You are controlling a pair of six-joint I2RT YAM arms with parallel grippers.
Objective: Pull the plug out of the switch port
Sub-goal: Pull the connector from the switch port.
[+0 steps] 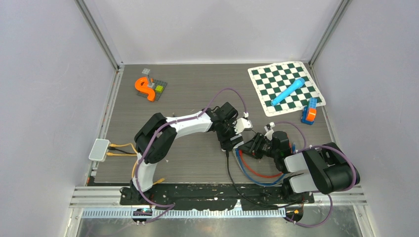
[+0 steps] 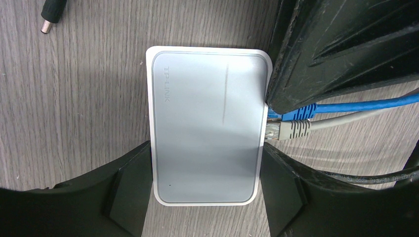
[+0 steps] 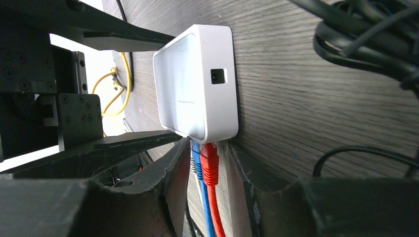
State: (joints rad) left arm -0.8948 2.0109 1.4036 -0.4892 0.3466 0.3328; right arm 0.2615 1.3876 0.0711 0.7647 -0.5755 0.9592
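Left gripper (image 2: 205, 197) clamps the switch (image 2: 205, 123); right gripper (image 3: 207, 148) straddles the seated red plug (image 3: 210, 168), unclenched; pulling remains.

I count two arms, the left arm (image 1: 184, 126) and the right arm (image 1: 316, 170), and two switches: one white switch (image 2: 205, 128) mid-table and one grey switch (image 1: 99, 149) at the left edge. The white one shows three plugs, a red plug (image 3: 209, 160), a blue plug (image 2: 295, 113) and a grey plug (image 2: 291, 129); the grey one has two yellow cables (image 1: 121, 149). Beyond sit one chequered mat (image 1: 267, 81) and one blue tube (image 1: 288, 91).
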